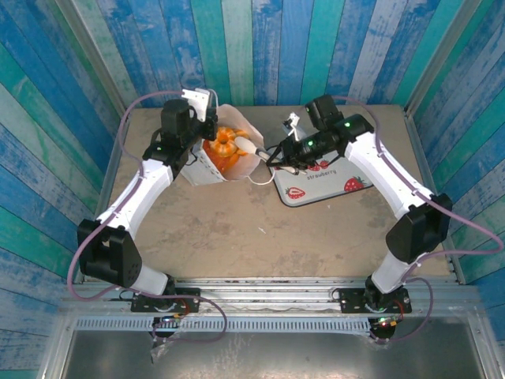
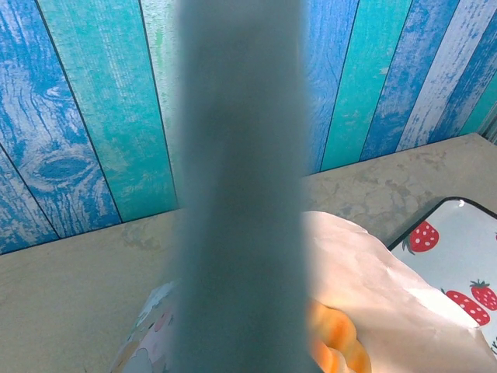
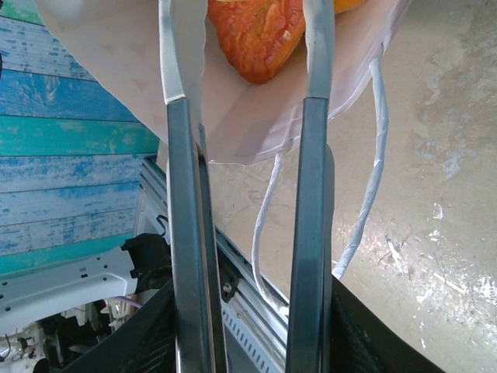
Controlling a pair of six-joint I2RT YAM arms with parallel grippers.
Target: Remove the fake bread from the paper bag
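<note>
Orange fake bread (image 3: 260, 35) between right jaws, wrist view

— How many arms?
— Two: the left arm (image 1: 146, 189) and the right arm (image 1: 387, 178). Each ends in one gripper, so two of those as well: the left gripper (image 1: 210, 126) and the right gripper (image 1: 274, 164).
— Bags?
— One paper bag (image 1: 207, 170), left of centre, with one cord handle (image 3: 377, 155) hanging as a loop on its near side.
— And the fake bread (image 1: 225, 150)?
— It's an orange heap in the bag's mouth, and from above I can't separate every piece. The right wrist view gives one golden-brown piece (image 3: 256, 35) and the edge of a second piece (image 3: 348, 4), so at least two.
— Trays?
— One tray (image 1: 331, 189), right of the bag. The left wrist view shows three strawberry prints (image 2: 423, 235) on it.
</note>
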